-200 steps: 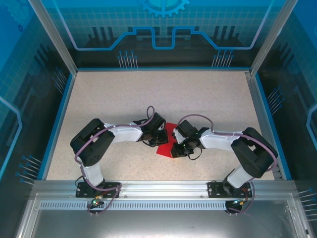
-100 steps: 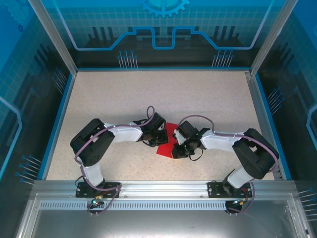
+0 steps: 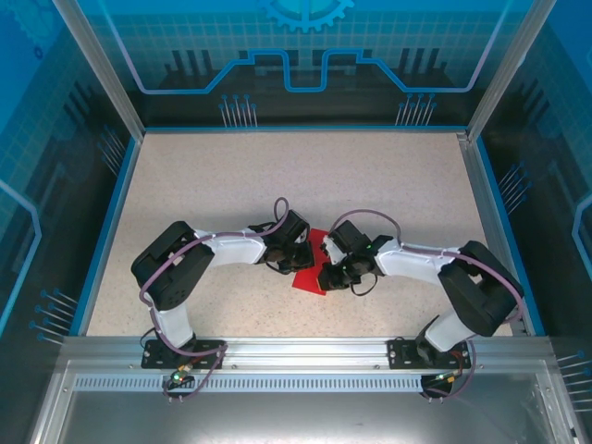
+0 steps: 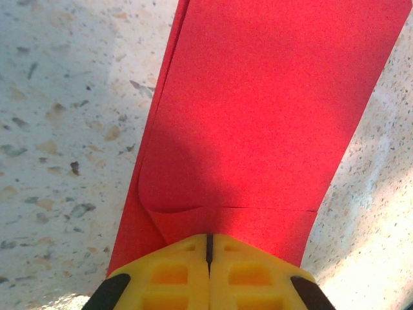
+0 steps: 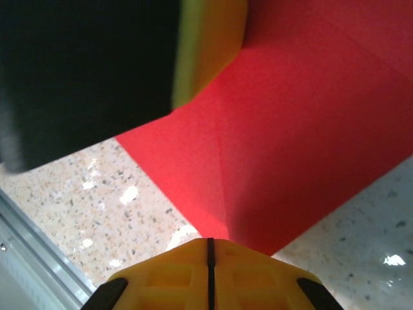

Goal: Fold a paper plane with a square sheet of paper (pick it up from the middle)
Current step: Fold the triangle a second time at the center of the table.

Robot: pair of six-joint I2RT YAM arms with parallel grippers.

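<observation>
The square sheet of paper [image 4: 258, 116], creased into a narrower layered shape, lay flat on the worktop [image 3: 277, 176] between the two arms. The left claw [image 4: 209, 248] had its jaws together over the middle of the sheet. The right claw [image 5: 209, 248] was likewise closed at a corner. A sideways drag from either tip could skew a crease or tear the thin paper. The tips hid whether they pinched the sheet or perhaps only pressed it. Its far end was cut off.
</observation>
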